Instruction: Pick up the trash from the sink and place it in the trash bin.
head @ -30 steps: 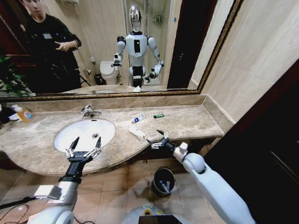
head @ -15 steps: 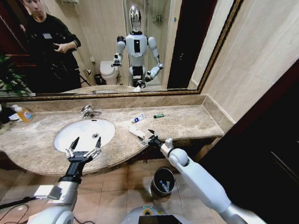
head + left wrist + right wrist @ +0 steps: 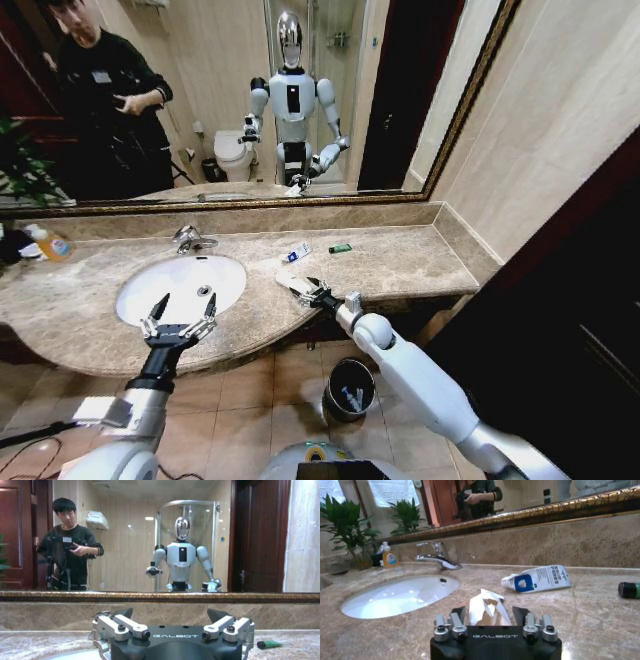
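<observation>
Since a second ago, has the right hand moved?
Yes. The right hand has moved along the counter toward the sink, reaching the crumpled white packet; the packet itself lies where it was.

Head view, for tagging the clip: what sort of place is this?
Most likely a hotel or home bathroom: a white oval sink with a chrome faucet set in a marble counter, a wide framed mirror reflecting a toilet, and toiletry trash such as a white tube on the counter.
</observation>
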Tool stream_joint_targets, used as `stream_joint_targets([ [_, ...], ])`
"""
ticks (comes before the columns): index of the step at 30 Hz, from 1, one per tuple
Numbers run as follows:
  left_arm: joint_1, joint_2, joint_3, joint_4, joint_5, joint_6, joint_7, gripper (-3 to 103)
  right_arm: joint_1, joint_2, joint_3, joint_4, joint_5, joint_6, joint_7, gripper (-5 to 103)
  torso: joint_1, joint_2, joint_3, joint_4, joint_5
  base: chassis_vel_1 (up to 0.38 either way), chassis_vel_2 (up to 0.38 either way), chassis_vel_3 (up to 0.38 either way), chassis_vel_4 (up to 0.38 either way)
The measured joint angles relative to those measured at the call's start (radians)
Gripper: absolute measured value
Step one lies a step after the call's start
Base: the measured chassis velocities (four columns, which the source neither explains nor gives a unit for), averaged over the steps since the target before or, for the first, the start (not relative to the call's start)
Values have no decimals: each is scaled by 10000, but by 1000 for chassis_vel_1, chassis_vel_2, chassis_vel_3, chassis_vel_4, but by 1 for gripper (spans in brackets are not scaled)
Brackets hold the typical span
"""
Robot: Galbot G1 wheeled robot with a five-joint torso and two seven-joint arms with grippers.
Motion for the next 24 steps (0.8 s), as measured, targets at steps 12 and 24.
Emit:
stream_joint_targets([
  [12, 0, 0, 0, 0, 0, 0, 0, 100, -283, -174, 256, 114, 16, 180, -174, 27, 0, 0, 0, 0, 0, 0, 0, 0, 0],
  [24, 0, 0, 0, 0, 0, 0, 0, 100, -820, -465, 480, 759, -114, 412, -106, 0, 0, 0, 0, 0, 2, 0, 0, 0, 0],
])
